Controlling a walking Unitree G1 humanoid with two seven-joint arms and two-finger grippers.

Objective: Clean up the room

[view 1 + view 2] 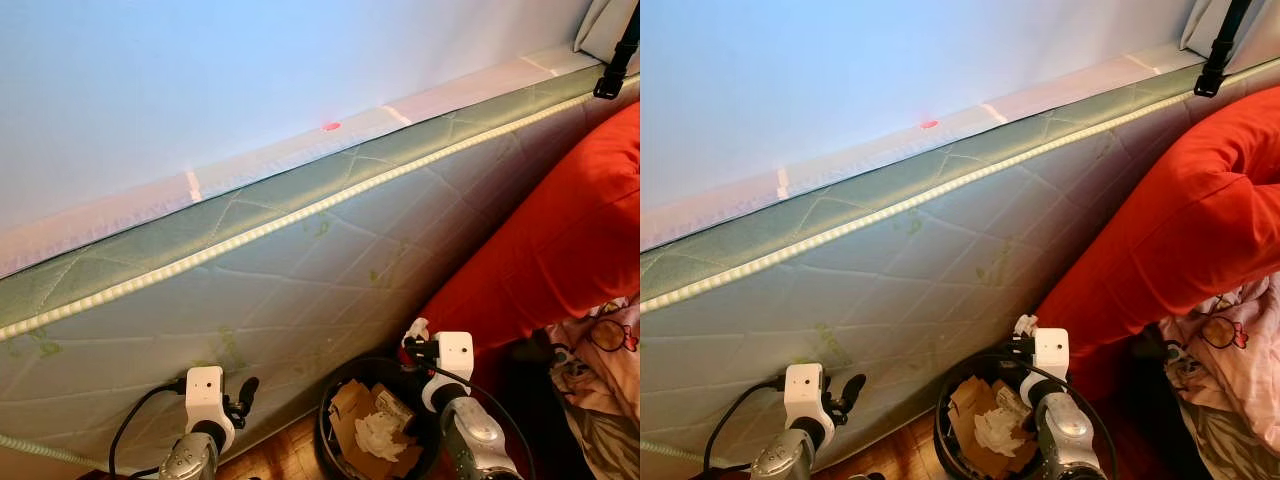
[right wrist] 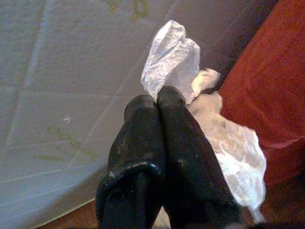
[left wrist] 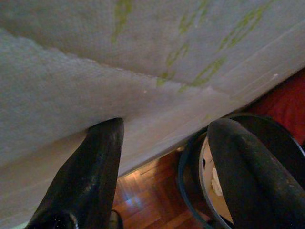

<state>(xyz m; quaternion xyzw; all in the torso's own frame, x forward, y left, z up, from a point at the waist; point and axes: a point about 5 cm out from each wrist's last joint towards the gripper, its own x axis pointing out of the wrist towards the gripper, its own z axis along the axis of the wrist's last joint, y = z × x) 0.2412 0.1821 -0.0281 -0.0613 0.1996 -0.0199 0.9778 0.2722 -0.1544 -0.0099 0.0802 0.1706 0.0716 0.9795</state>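
1. No brand or readable writing shows; the mattress (image 1: 330,270) carries only faint green looped lettering, not clear enough to read, on its quilted side, and a pink cloth (image 1: 605,345) at far right has a small cartoon print too small to read.
2. Far left, a black cable (image 1: 140,410) loops to the left gripper (image 1: 243,395), low beside the mattress side. Its jaws stand well apart with nothing between them; in the left wrist view one fingertip (image 3: 102,138) is just beside the mattress fabric, though I cannot tell whether it touches.
3. Under that gripper lies a strip of wood floor (image 1: 285,455), narrow, running between the mattress and the bin (image 1: 335,395).
4. The mattress stands on edge, tilted, with a green band and a pale piped seam along its top edge. Behind it is a light blue wall (image 1: 250,70) with a small red spot (image 1: 331,127) near its base.
5. The round black bin sits on the floor just beside the mattress, holding brown cardboard (image 1: 350,405) and crumpled white paper (image 1: 380,435).
6. The right gripper (image 1: 412,335) hangs over the bin's far rim. Its jaws are pressed together on a crumpled white wrapper (image 2: 176,57), which juts past the fingertips and trails down beside them.
7. To the right, a red blanket (image 1: 560,240) bulges close against the gripper and bin, leaving little room on that side.
8. At top right a black strap (image 1: 615,65) hangs over the mattress corner.
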